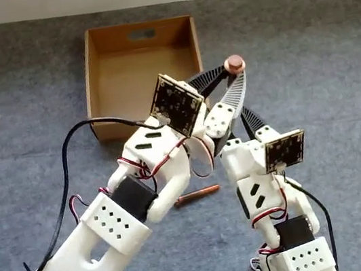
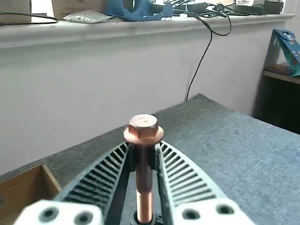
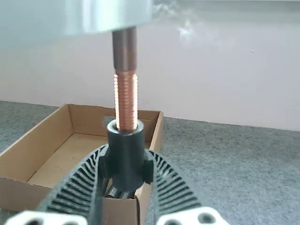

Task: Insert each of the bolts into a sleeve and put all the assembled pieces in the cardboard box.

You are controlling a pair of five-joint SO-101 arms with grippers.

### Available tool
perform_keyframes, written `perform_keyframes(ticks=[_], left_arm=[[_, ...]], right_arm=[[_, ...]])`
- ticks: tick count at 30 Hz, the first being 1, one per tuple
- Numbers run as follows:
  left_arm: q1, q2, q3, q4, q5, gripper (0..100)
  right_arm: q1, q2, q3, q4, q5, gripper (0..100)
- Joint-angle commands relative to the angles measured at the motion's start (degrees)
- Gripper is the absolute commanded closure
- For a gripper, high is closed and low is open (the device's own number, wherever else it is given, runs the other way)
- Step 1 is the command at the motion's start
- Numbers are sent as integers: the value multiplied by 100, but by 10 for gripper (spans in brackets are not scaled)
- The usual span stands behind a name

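My left gripper (image 1: 231, 74) (image 2: 144, 152) is shut on a copper bolt (image 2: 143, 154), whose hex head (image 1: 235, 65) sticks out past the fingertips. Just right of the cardboard box (image 1: 143, 72), it holds the bolt above the carpet. My right gripper (image 3: 124, 164) (image 1: 236, 133) is shut on a black sleeve (image 3: 124, 150). The bolt's threaded end (image 3: 125, 101) enters the sleeve's top opening. A second copper bolt (image 1: 197, 195) lies flat on the carpet between the two arms. The box (image 3: 47, 140) stands open behind the sleeve.
Grey carpet (image 1: 321, 72) covers the table, with free room to the right and left of the box. A small dark piece (image 3: 111, 192) lies inside the box by its near wall, partly hidden. The left arm's wrist board (image 1: 176, 105) covers the box's near right corner.
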Motion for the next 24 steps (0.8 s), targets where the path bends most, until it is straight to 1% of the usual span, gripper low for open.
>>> perform_keyframes(ticks=[1, 11, 13, 17, 20, 24], left_arm=[[84, -189, -31, -176, 26, 991], [84, -180, -22, -176, 26, 991], [84, -180, -22, -176, 246, 991], [-189, -180, -22, -176, 1037, 991], [-321, -180, -31, -176, 1116, 991], [-277, -180, -22, -176, 1116, 991]], right_arm=[[31, -66, -40, -101, 44, 992], [31, -66, -40, -101, 44, 992], [40, -66, -40, -101, 44, 992], [40, -66, -40, -101, 44, 992], [40, -66, -40, -101, 44, 992], [40, -66, -40, -101, 44, 992]])
